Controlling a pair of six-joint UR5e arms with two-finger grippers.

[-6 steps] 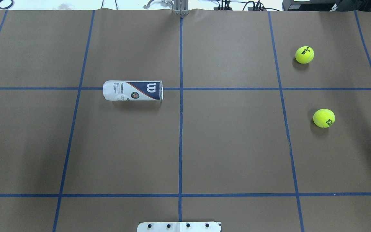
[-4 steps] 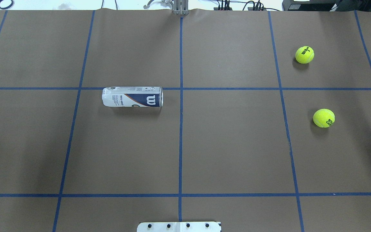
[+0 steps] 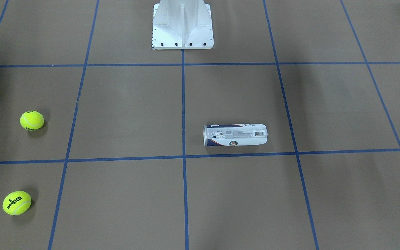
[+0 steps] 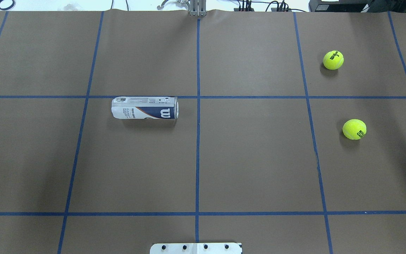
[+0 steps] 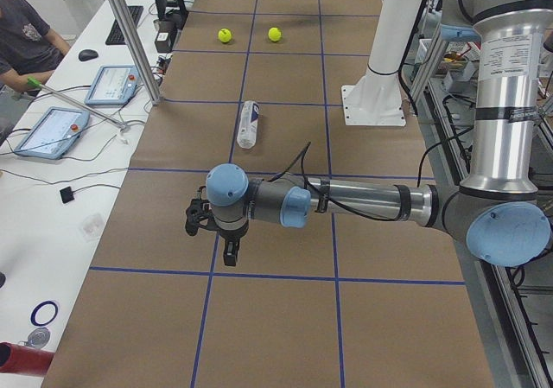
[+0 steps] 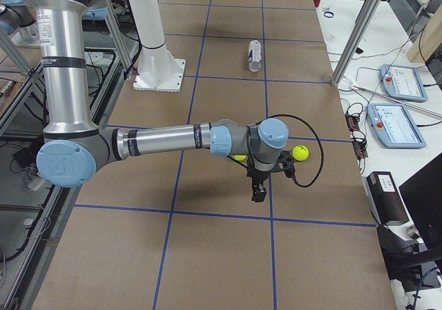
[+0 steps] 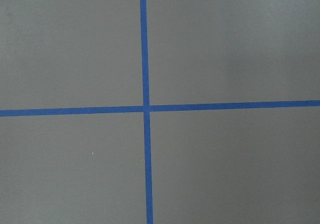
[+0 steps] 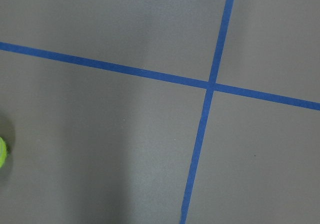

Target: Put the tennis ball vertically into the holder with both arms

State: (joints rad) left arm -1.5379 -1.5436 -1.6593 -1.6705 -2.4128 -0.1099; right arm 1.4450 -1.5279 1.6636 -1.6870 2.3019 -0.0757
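Clear plastic cylindrical can (image 4: 145, 107), navy-white label, lies sideways, frame centre-left. Black left gripper (image 5: 226, 248) & black right gripper (image 6: 258, 191): open/closed can't tell.

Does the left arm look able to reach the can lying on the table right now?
Probably yes. The can lies on its side in that arm's half, nothing touching it; both balls sit far across. The left gripper hangs above the table with nothing between them.
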